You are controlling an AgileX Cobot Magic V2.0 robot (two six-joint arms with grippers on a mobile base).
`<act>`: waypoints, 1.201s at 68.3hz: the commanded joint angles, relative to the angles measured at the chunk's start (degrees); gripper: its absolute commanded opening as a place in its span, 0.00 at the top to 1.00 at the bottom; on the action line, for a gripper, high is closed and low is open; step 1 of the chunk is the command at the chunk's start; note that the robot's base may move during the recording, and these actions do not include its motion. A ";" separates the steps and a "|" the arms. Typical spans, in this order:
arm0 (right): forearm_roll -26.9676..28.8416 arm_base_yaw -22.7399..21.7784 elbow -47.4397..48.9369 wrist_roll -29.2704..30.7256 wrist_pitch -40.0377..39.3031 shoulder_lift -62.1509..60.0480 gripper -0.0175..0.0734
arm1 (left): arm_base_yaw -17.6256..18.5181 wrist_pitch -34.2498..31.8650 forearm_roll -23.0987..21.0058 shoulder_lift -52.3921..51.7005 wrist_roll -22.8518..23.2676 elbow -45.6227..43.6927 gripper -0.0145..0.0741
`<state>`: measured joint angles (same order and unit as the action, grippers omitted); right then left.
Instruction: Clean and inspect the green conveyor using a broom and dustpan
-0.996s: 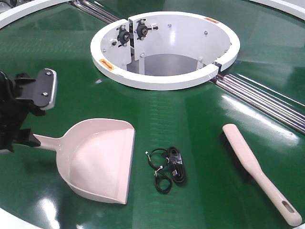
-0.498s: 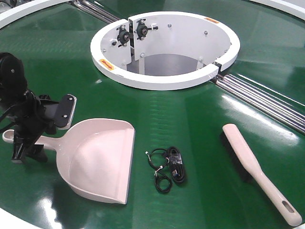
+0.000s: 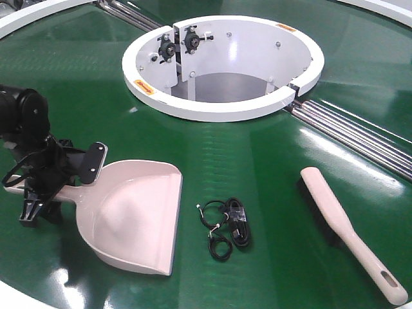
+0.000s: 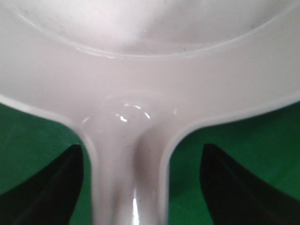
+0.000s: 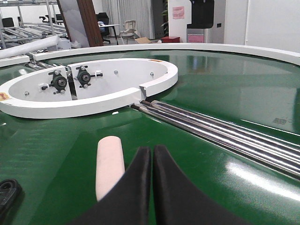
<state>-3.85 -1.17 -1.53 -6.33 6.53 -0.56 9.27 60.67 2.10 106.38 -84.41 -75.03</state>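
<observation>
**Left gripper astride the dustpan handle, not yet closed**

The dustpan (image 3: 132, 215) lies flat in the lower left of the front view, mouth towards the lower centre. Its handle runs out to the left under the left gripper (image 3: 61, 188). The wrist view shows that gripper's dark fingers (image 4: 51, 187) spread wide on either side of the handle, with green belt visible in both gaps, so nothing is clamped. The broom (image 3: 347, 232) rests at the lower right, well apart. A coiled black cable (image 3: 228, 225) sits between the two on the green conveyor (image 3: 257, 154). The right gripper (image 5: 152, 178) is pinched together on nothing, well above the belt and clear of the broom.

The fingers sit near the neck, where the handle flares into the scoop. Closing there off-centre could let the smooth plastic squirm, or shove the pan across the glossy belt towards the cable.

Compared with half a second ago, the left gripper has sunk lower and now sits over the handle nearer the scoop. The dustpan, broom and cable have not shifted.
</observation>
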 commanded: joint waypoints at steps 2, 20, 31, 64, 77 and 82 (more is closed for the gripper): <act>-0.06 -0.31 -1.25 0.22 -4.30 -1.07 0.82 | 0.17 0.60 0.76 -1.91 0.21 -1.57 0.40; -0.06 -0.31 -1.25 0.22 -4.30 -1.07 0.82 | 0.38 -0.48 1.71 -3.28 0.21 -1.57 0.80; -0.06 -0.31 -1.25 0.22 -4.30 -1.07 0.82 | 0.38 -0.40 1.68 -4.98 0.21 -1.57 0.85; -0.06 -0.31 -1.25 0.22 -4.30 -1.07 0.82 | 3.73 -0.34 0.28 -6.14 6.35 -1.57 0.85; -0.06 -0.31 -1.25 0.22 -4.30 -1.07 0.82 | 3.78 1.72 0.24 -5.92 6.64 -1.57 0.85; -0.06 -0.31 -1.25 0.22 -4.30 -1.07 0.82 | 3.78 2.15 0.24 -5.92 6.64 -1.57 0.85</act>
<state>-3.85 -1.17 -1.53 -6.33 6.53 -0.56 12.79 62.35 3.17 103.19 -78.54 -75.03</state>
